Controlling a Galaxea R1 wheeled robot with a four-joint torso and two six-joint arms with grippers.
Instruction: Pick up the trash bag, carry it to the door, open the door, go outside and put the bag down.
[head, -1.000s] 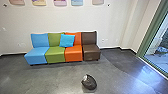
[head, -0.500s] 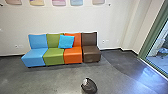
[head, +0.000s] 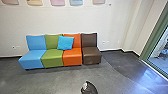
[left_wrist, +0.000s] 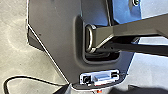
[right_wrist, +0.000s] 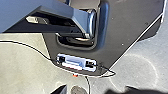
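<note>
Ahead, trash bag, clear of jaws

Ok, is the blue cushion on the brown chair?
No, the blue cushion leans across the backs of the green chair and the orange chair.

robot's dark plate | jointed bar | black cable | pale floor

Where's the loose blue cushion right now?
Head view, left of centre: the cushion leans back where the green seat meets the orange seat.
</note>
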